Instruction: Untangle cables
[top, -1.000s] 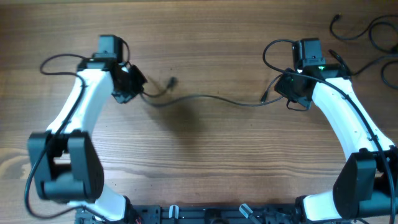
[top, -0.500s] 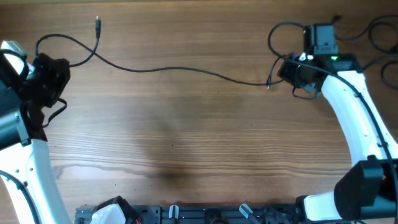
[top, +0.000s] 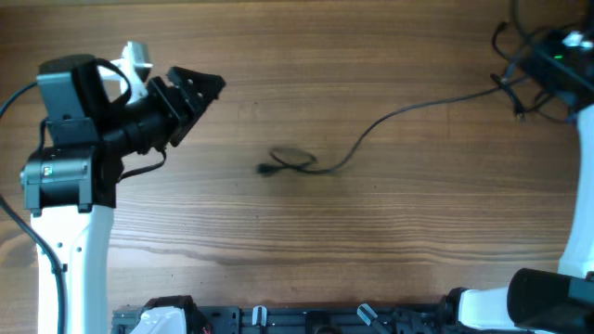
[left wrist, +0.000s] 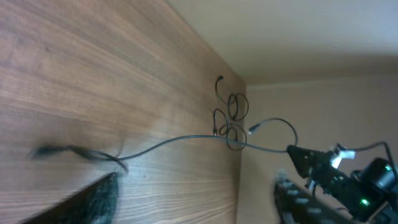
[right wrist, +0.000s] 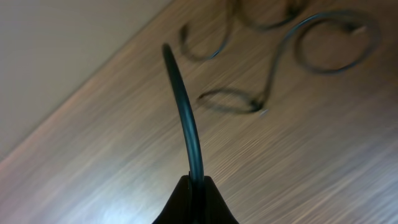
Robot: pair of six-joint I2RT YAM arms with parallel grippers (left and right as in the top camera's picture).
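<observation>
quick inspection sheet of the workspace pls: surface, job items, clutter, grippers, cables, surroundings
surface: wooden table, bare grain
job's things: one cable runs from the right gripper to mid-table, its free end in a small loop; spare cables in loose loops at the far right corner
clutter: nothing seen
grippers: left gripper jaws open, empty, over the table; right gripper jaws shut on the cable
cables: thick black arm wires run along the arms
surroundings: pale wall beyond the table edge; dark rail at the near edge
</observation>
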